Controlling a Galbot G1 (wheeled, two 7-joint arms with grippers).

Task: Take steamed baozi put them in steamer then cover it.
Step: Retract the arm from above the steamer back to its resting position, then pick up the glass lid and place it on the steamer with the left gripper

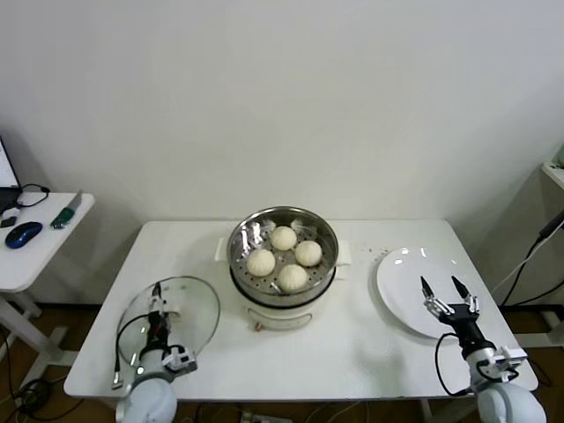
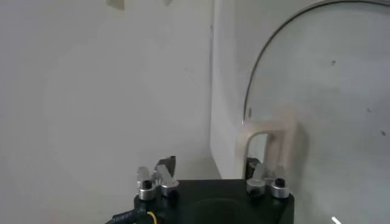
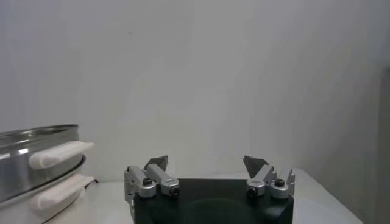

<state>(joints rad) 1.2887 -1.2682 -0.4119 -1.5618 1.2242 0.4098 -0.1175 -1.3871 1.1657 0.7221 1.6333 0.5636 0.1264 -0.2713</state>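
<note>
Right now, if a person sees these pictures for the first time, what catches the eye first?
The steel steamer at the table's centre, with four white baozi inside and no lid on. The glass cover is at the front left, at the left gripper. The right gripper hangs open over the white plate, on the right.
</note>
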